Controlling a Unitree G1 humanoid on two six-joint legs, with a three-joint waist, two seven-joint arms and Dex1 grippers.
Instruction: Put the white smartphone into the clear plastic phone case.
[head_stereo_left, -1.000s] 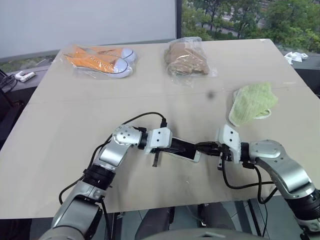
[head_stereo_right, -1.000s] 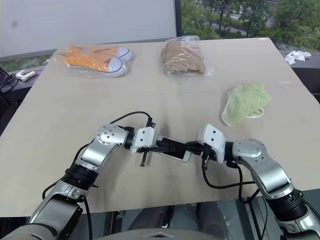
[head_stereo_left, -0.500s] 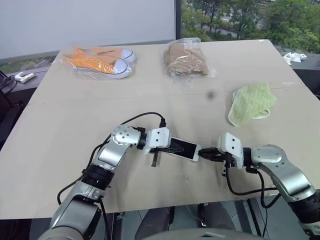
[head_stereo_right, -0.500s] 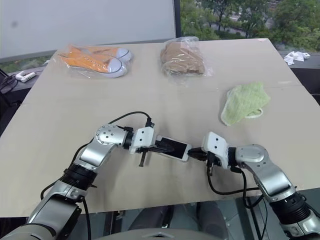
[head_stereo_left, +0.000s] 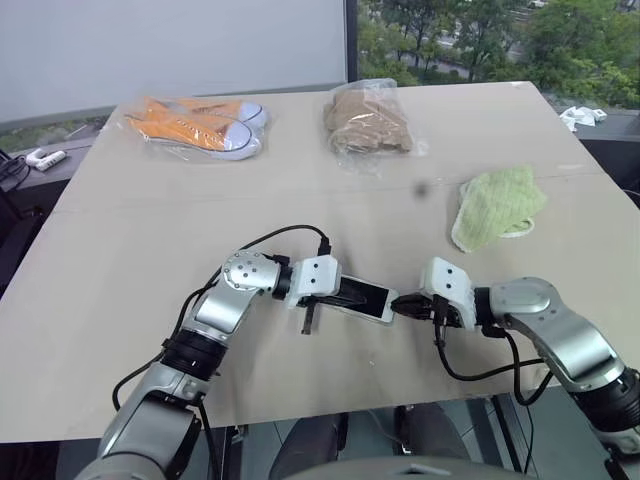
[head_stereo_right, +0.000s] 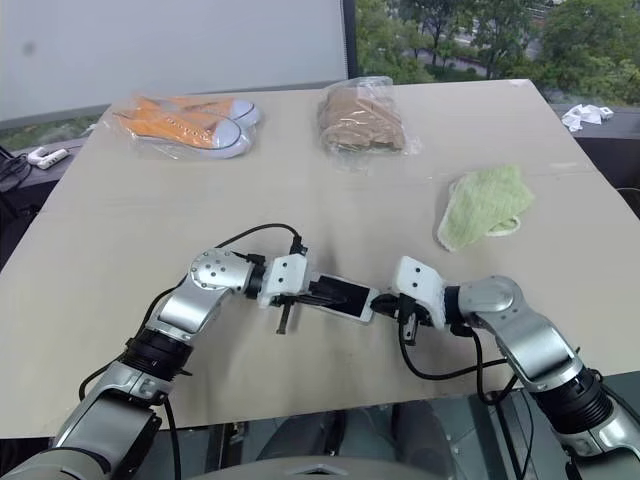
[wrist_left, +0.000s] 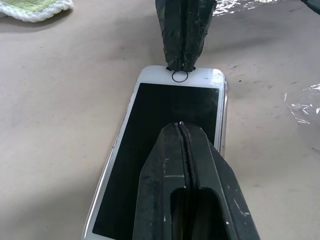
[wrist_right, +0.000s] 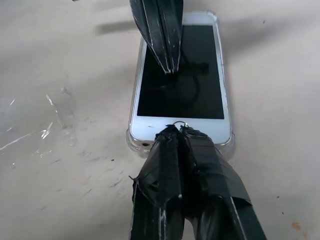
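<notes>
The white smartphone (wrist_right: 180, 75) has a glossy black glass screen. Its clear plastic phone case (wrist_right: 134, 141) looks smooth. The table (head_stereo_left: 150, 220) is matt.

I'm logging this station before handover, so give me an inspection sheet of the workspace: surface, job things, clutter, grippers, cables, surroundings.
Surface: beige table, scuffed, a small dark spot near the middle.
Job's things: white smartphone lies flat, screen up, in the clear plastic phone case, whose rim shows around its near end.
Clutter: bagged orange sneakers, bagged brown item, green cloth.
Grippers: left gripper shut, tips on the screen; right gripper shut, tips at the home-button end.
Cables: black cable looping over the left arm; another beneath the right wrist.
Surroundings: window with trees behind.
</notes>
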